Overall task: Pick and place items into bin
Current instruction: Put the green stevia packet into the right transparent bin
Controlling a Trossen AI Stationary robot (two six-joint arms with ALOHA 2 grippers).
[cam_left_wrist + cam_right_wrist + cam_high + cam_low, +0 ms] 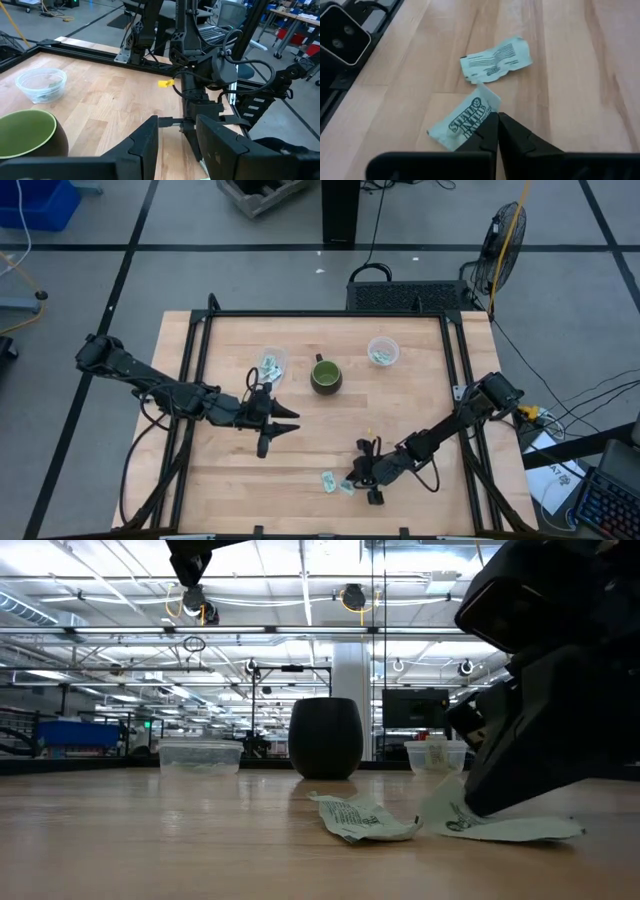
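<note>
- The right gripper (357,483) is down at the table's (240,480) front edge, a bit right of the middle. In the right wrist view its fingers (490,131) are pinched together on the edge of a pale green packet (465,120).
- A second packet (495,60), crumpled with its printed side up, lies just beside the first one, flat on the wood.
- The left gripper (283,420) hangs above the middle of the table, jaws apart, holding nothing.
- The dark green mug (326,376) stands toward the back edge, about centre.
- Two clear tubs sit either side of the mug: the left tub (271,361) has packets in it, and the right tub (383,351) has a few too.
</note>
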